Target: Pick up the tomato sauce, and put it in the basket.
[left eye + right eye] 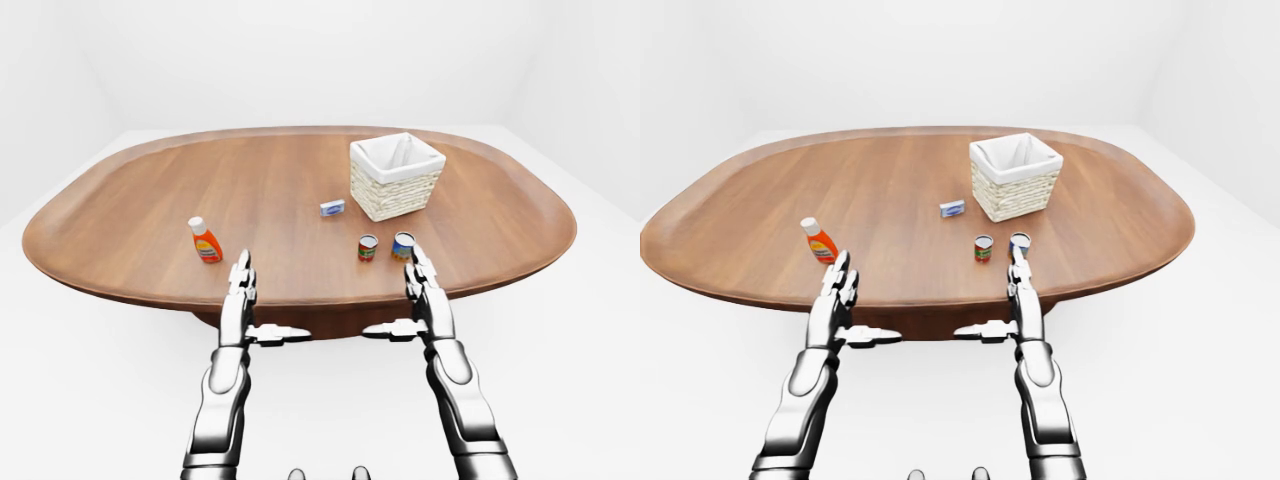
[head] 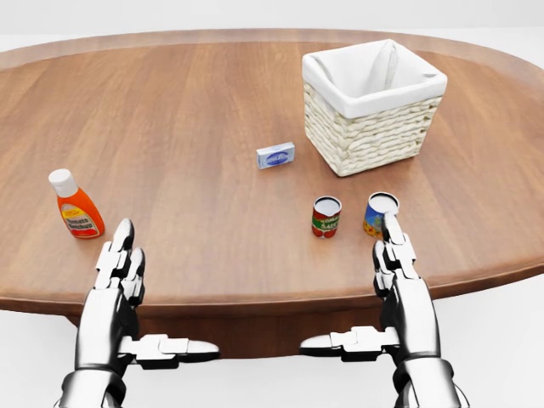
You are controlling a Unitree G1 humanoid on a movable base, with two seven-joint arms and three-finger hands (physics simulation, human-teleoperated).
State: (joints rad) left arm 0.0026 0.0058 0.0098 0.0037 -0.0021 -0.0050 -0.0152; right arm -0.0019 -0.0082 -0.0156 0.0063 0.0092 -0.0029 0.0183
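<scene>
Tomato sauce [image 2: 325,217]: I see the red can upright near the worktop [image 2: 195,110] near edge, beside a blue can [image 2: 379,213].
Basket [image 2: 371,106]: toward the far right.
Left hand [image 2: 119,276]: released, empty.
Right hand [image 2: 399,272]: released, fingertips by the blue can.

Bright, even, diffuse light fills all views; the table [image 2: 212,110] carries only faint, soft shadows; no glare; everything renders sharp, with no blur but some edge distortion in the eye views.
</scene>
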